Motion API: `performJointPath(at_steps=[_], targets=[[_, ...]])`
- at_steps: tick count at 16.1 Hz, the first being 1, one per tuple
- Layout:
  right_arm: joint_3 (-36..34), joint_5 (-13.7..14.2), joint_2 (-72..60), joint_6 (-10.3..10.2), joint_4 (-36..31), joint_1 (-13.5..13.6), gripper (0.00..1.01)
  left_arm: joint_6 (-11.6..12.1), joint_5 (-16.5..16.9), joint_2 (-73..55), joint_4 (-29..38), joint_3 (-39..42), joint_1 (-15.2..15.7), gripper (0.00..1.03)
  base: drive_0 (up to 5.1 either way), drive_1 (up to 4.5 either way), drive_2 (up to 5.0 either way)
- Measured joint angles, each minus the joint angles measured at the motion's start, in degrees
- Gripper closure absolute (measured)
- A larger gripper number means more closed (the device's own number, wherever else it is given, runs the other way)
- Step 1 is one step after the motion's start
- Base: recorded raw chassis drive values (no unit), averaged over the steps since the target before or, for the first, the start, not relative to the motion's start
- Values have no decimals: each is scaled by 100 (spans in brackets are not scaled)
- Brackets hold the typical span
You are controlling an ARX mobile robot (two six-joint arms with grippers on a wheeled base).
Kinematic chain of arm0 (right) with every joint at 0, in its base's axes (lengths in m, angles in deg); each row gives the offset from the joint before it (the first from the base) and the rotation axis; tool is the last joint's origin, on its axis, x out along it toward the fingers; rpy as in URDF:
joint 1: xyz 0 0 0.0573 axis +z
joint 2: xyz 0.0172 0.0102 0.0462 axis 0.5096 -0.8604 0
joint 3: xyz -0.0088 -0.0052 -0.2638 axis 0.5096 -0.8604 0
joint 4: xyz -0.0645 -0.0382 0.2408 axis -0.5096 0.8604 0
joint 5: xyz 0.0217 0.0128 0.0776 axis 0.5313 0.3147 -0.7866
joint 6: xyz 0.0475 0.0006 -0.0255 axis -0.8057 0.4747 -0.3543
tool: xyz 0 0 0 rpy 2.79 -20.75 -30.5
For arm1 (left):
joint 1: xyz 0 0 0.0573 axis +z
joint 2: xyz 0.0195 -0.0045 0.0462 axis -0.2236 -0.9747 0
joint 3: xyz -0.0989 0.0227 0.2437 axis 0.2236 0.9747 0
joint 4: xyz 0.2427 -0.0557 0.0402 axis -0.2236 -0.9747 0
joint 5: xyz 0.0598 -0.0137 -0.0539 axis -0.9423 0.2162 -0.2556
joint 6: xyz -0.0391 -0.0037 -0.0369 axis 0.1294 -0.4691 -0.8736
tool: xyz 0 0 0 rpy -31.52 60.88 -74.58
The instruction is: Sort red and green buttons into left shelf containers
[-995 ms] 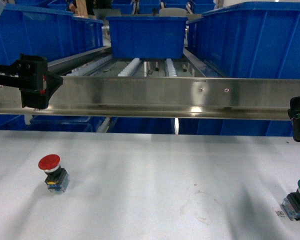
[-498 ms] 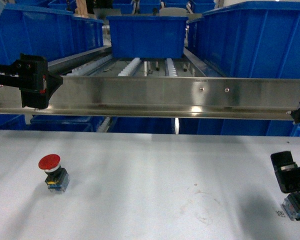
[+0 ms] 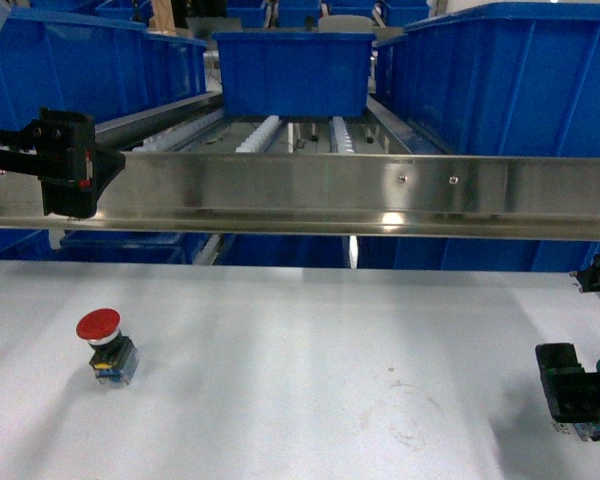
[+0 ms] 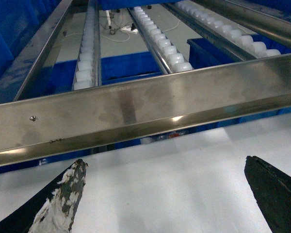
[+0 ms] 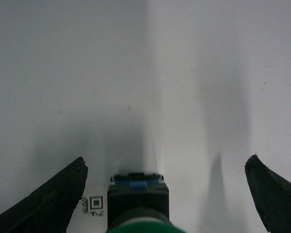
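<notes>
You are facing a white tabletop (image 3: 300, 360) with a long steel rail (image 3: 360, 195) running across in front of a roller shelf stacked with blue bins (image 3: 90, 65).

The green button (image 5: 138, 204) sits at the far right edge of the table, upright on its black-and-blue body, green cap just showing at the bottom of the right wrist view. A small printed square marker (image 5: 95, 204) lies on the table just beside its left side. Your right gripper (image 5: 165, 194) is down at table level around it: the jaws stand wide apart, one finger on each side of the button, neither touching it. In the head view, one black finger (image 3: 565, 385) hides most of the button.

The red button (image 3: 105, 345) stands upright on the left part of the table, well apart from the green one, with nothing near it.

Your left gripper (image 4: 165, 194) is raised on the left, level with the steel rail, its jaws spread wide and holding nothing. One fingertip (image 4: 70, 194) is scuffed with white.
</notes>
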Motion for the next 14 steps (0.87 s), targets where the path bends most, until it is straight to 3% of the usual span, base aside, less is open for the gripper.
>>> performJointPath(at_steps=[5,6,12,14], targets=[[-214,249,22,-144,-289,278,3,2,0,0,0,0,0,5,0,0,0],[-293,299,20,-164,-313,321,8,2,0,0,0,0,0,5,0,0,0],[-407,424,-109,-234,-472,330,69,2,0,0,2,0,0,5,0,0,0],[-437,348,-98,-203,-691,289,73,2,0,0,0,0,0,5,0,0,0]])
